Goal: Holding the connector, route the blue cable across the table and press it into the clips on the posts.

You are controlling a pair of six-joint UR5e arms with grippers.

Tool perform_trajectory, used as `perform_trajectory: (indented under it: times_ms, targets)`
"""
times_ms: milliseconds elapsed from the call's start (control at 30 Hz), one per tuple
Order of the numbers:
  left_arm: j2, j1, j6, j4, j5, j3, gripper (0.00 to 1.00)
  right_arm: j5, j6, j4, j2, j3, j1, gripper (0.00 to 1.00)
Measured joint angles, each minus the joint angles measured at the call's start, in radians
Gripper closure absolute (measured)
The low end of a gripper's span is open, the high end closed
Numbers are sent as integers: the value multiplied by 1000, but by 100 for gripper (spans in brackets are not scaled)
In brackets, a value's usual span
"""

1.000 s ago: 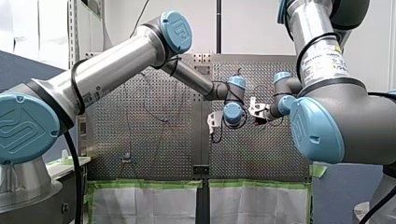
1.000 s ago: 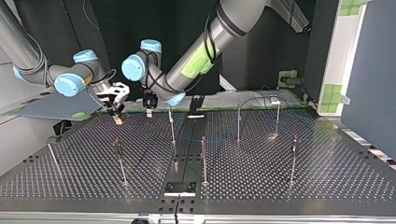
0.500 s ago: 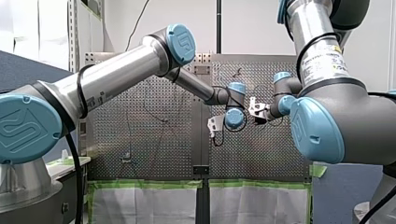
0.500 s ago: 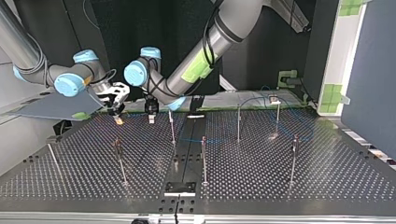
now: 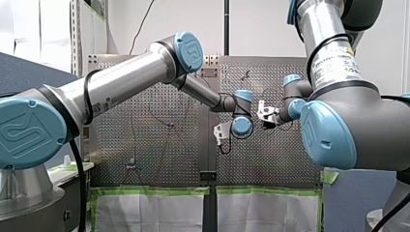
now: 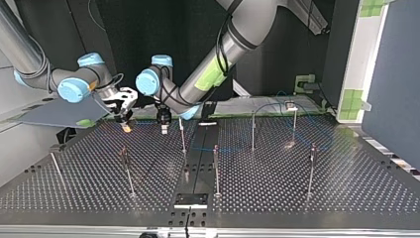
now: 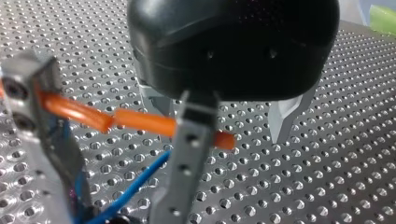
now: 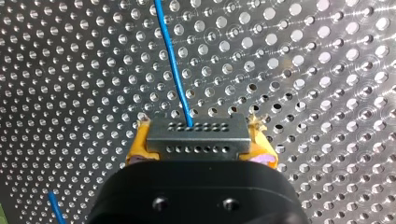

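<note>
At the top view's far left, your right gripper (image 6: 126,125) stays clenched on the connector (image 8: 197,137), blue cable (image 8: 173,65) trailing; your left gripper (image 6: 163,128), fingers spread and empty, has edged right toward a post (image 6: 182,135).

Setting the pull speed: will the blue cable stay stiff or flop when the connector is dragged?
Probably floppy: the blue cable is thin and lies in loose curves on the table in the top view. Likely light, so the connector clamped in my right gripper's yellow pads should lead it. It may snag on a post.
</note>
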Motion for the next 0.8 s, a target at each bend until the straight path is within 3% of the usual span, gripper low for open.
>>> perform_trajectory:
  times_ms: [200, 267, 300, 367, 400, 433, 467, 533, 800]
  targets:
    - [-1, -5, -16, -1, -1, 1, 0, 0, -1, 0, 0, 0, 0, 100]
    - [-1, -8, -18, -1, -3, 1, 38, 0, -1, 0, 0, 0, 0, 100]
    - [-1, -9, -19, -1, -5, 1, 38, 0, -1, 0, 0, 0, 0, 100]
    - [-1, -13, -21, 1, -10, 1, 64, 0, -1, 0, 0, 0, 0, 100]
    - [-1, -14, -22, 3, -11, 1, 64, 0, -1, 0, 0, 0, 0, 100]
    - [-1, -16, -23, 4, -13, 1, 83, 0, -1, 0, 0, 0, 0, 100]
    - [-1, -17, -23, 4, -14, 1, 96, 0, -1, 0, 0, 0, 0, 100]
    - [0, -19, -24, 4, -16, 2, 100, 0, -1, 0, 0, 0, 0, 100]
    - [0, -28, -27, -10, -23, 5, 100, 0, -2, -1, -1, 0, 1, 100]
